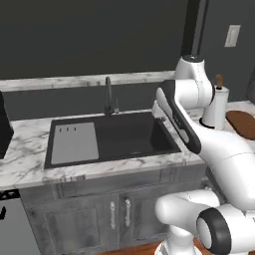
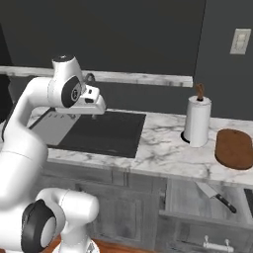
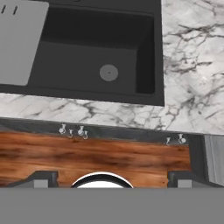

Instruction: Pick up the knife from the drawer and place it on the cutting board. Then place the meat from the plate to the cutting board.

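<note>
The knife (image 2: 216, 193), dark-handled with a pale blade, lies in the open drawer (image 2: 188, 195) under the counter at the right. Above it on the marble counter, the reddish-brown cutting board (image 2: 233, 148) (image 1: 242, 123) lies flat with nothing on it. My gripper (image 2: 96, 109) hangs over the right part of the black sink (image 2: 106, 132), well left of the drawer and board. In the hand view its fingertips (image 3: 41, 179) stand far apart at the bottom, so the gripper (image 3: 112, 180) is open and holds nothing. The meat and the plate are out of view.
A paper towel roll (image 2: 197, 121) (image 1: 216, 107) stands on the counter just left of the board. A grey drainboard (image 1: 74, 143) covers the sink's left part, with the faucet (image 1: 108, 94) behind. Handled cabinet doors (image 1: 119, 214) are below the sink.
</note>
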Controlling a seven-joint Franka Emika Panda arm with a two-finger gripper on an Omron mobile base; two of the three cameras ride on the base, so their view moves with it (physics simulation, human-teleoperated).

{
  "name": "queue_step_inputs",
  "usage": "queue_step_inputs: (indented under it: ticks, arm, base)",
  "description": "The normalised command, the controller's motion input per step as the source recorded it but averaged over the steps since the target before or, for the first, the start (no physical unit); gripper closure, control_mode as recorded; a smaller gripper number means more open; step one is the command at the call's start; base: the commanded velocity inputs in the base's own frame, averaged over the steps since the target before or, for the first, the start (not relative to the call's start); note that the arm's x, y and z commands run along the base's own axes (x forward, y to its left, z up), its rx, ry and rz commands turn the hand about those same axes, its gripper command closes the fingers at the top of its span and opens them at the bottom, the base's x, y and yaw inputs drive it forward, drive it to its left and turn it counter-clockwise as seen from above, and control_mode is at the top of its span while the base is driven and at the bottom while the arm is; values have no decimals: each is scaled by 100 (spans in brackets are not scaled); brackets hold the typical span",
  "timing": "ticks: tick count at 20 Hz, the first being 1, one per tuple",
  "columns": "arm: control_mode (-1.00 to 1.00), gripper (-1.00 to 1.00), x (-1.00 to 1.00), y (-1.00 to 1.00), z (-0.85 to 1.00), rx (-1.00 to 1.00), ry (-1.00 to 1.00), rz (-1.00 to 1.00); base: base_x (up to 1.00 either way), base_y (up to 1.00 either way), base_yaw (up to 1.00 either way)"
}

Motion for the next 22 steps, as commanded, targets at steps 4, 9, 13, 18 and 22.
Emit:
queue_step_inputs:
  ticks: [4,9,13,18,22]
  arm:
    - [100,-100,0,0,0,0,0,0]
    - [100,-100,0,0,0,0,0,0]
    - [100,-100,0,0,0,0,0,0]
    - [100,-100,0,0,0,0,0,0]
    - [100,-100,0,0,0,0,0,0]
  base:
    - [42,2,0]
    - [44,0,0]
    - [39,0,0]
    - [39,0,-1]
    - [45,-2,-3]
